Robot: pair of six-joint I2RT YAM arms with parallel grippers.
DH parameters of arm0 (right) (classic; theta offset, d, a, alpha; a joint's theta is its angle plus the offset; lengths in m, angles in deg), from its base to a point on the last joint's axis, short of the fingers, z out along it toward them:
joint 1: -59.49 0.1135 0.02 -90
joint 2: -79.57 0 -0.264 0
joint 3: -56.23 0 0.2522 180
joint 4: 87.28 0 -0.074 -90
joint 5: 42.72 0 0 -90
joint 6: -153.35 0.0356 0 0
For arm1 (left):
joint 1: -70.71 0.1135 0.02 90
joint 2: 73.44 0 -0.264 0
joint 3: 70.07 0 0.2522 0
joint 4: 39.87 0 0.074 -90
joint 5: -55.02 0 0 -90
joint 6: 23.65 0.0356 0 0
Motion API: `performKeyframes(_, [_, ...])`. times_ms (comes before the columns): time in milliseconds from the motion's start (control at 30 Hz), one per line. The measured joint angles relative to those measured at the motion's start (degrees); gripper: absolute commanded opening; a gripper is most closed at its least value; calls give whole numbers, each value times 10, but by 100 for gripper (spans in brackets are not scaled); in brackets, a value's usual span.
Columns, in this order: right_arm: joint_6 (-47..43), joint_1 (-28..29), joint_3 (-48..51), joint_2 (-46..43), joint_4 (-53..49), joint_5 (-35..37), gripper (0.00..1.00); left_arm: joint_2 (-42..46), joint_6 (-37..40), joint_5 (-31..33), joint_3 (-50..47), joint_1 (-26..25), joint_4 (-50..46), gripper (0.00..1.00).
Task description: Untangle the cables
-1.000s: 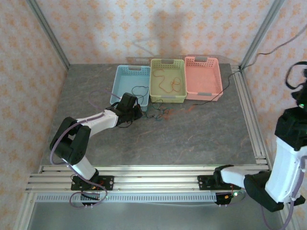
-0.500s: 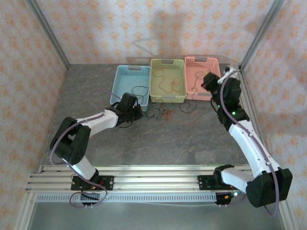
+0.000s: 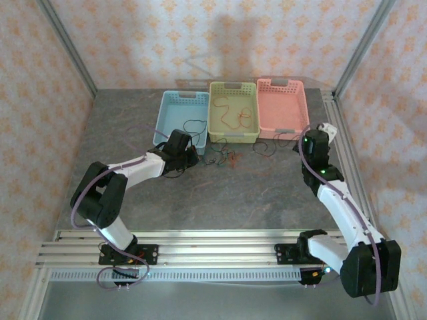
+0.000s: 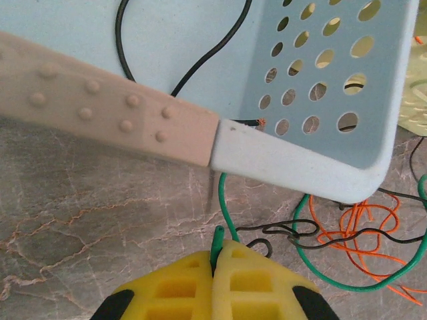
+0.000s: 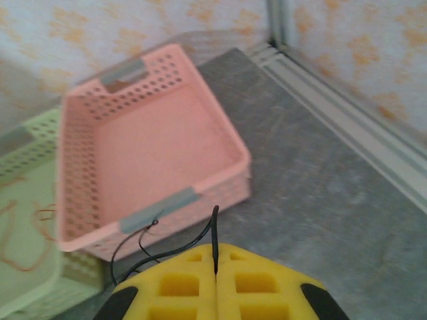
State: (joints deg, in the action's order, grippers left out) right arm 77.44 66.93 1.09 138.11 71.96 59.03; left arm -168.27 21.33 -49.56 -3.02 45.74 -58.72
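The green cable (image 4: 217,239) disappears between the left fingers (image 4: 257,287), which are cut off at the bottom of the frame. The black cable (image 5: 215,230) does likewise between the right fingers (image 5: 260,287), in a blurred picture.

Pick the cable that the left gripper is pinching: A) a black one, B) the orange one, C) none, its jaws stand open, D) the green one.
D: in the left wrist view the left gripper has its yellow pads shut on the end of the green cable, just in front of the blue basket; the black cable is pinched by the right gripper.
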Motion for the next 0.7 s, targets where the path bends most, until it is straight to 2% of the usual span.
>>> performKeyframes(100, [-3, 0, 10, 6, -10, 9, 41, -1, 0, 0, 0, 0, 0, 0])
performKeyframes(233, [-1, 0, 11, 45, -21, -2, 54, -2, 0, 0, 2, 0, 0, 0])
performKeyframes(433, [-5, 0, 12, 84, -24, -37, 59, -2, 0, -2, 3, 0, 0, 0])
performKeyframes(700, [-7, 0, -42, 228, -10, -137, 63, -3, 0, -4, 7, 0, 0, 0])
